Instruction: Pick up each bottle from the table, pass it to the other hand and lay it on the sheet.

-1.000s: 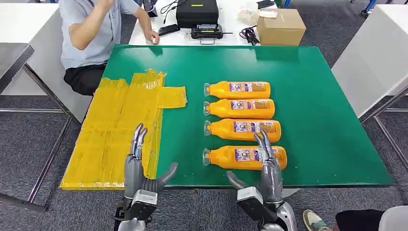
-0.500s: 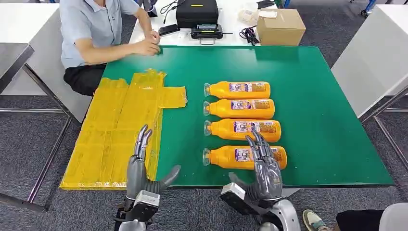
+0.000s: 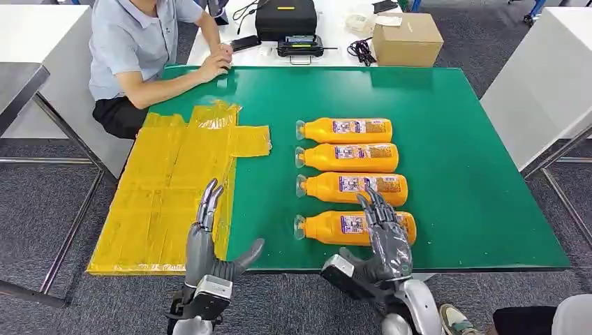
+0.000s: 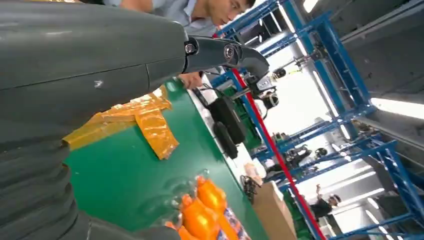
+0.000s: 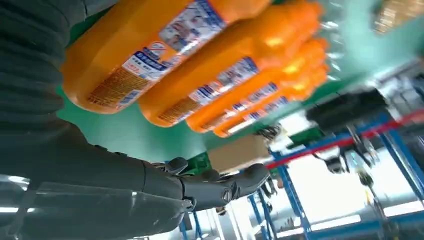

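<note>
Now four orange bottles lie in a row on the green table (image 3: 475,174), caps pointing toward the yellow sheet (image 3: 167,188), which is spread over the table's left part and well apart from them. The right hand (image 3: 385,241) hovers over the nearest bottle (image 3: 328,228), its fingers (image 3: 373,206) spread and stretched across the label end, gripping nothing; whether they touch the bottle cannot be told. The left hand (image 3: 209,241) is raised at the near edge of the sheet, fingers straight and thumb splayed out, holding nothing. A person (image 3: 139,49) in a light blue shirt sits at the far left corner, one hand on the table edge. Behind stand a cardboard box (image 3: 407,38) and a black case (image 3: 286,17)
</note>
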